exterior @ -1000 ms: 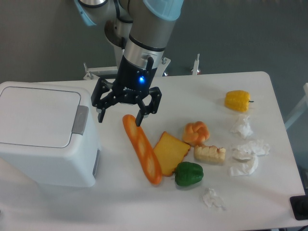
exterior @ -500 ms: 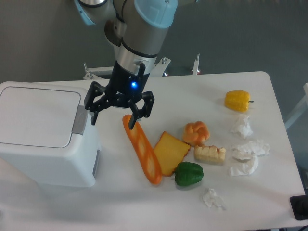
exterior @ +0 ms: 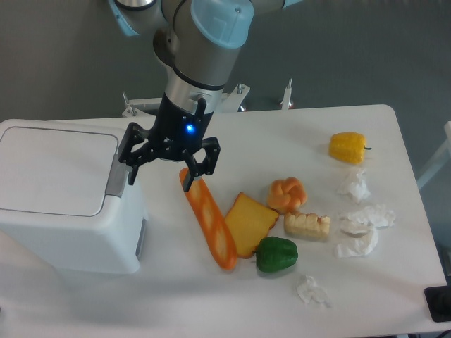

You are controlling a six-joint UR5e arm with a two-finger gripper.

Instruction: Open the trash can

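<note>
The trash can (exterior: pixel 63 204) is a large boxy white bin at the left of the table. Its flat white lid (exterior: pixel 53 169) is shut and lies level. A grey push-button tab (exterior: pixel 116 176) sits at the lid's right edge. My gripper (exterior: pixel 158 179) hangs just to the right of the tab, above the table. It is open and empty. Its left fingertip (exterior: pixel 132 175) is close beside the tab, and I cannot tell whether it touches. Its right fingertip (exterior: pixel 188 182) is over the top end of a toy baguette (exterior: pixel 210 222).
Toy food lies right of the bin: a yellow cheese slab (exterior: pixel 248 222), a green pepper (exterior: pixel 276 255), a bun (exterior: pixel 287 194), a pale pastry piece (exterior: pixel 307 225), a yellow pepper (exterior: pixel 348 147). Several crumpled paper wads (exterior: pixel 363 218) lie at the right. A metal bracket (exterior: pixel 141 105) stands at the back edge.
My gripper has moved left toward the bin's grey tab, still open. The lid stays shut and nothing else has moved.
</note>
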